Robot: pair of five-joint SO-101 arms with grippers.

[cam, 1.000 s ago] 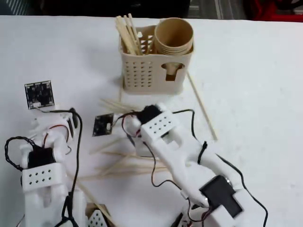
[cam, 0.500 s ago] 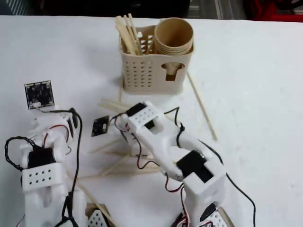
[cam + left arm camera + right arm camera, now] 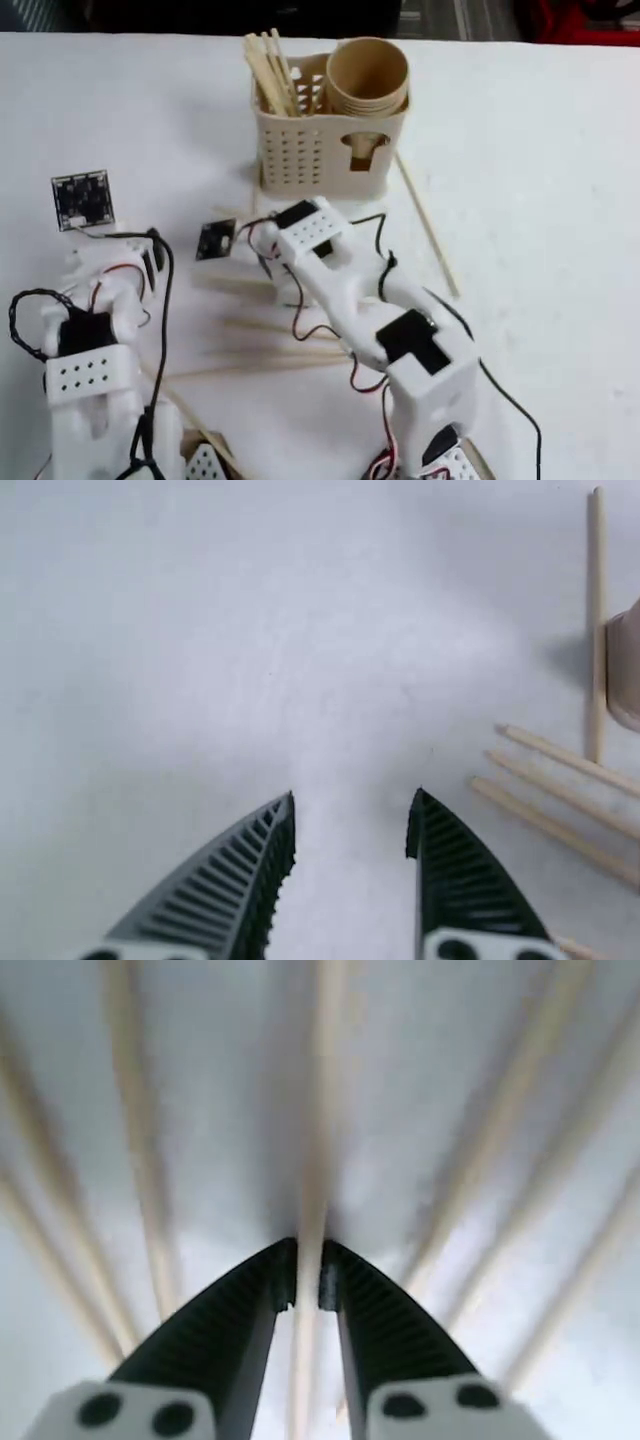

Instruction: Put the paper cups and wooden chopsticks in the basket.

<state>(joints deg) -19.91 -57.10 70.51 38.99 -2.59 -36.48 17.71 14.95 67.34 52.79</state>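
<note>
arms (image 3: 345, 290) white, perforated | cables (image 3: 166, 290) black, red | fingers (image 3: 462, 885) black, ribbed

The left gripper (image 3: 352, 796) hangs parted over the white table (image 3: 250, 630), wooden chopsticks (image 3: 595, 630) nearby

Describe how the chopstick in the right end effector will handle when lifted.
The chopstick looks thin, straight wood: probably stiff and light. The right end effector pinches it at one narrow spot, so it may pivot. Its smooth look suggests it could slip.
</note>
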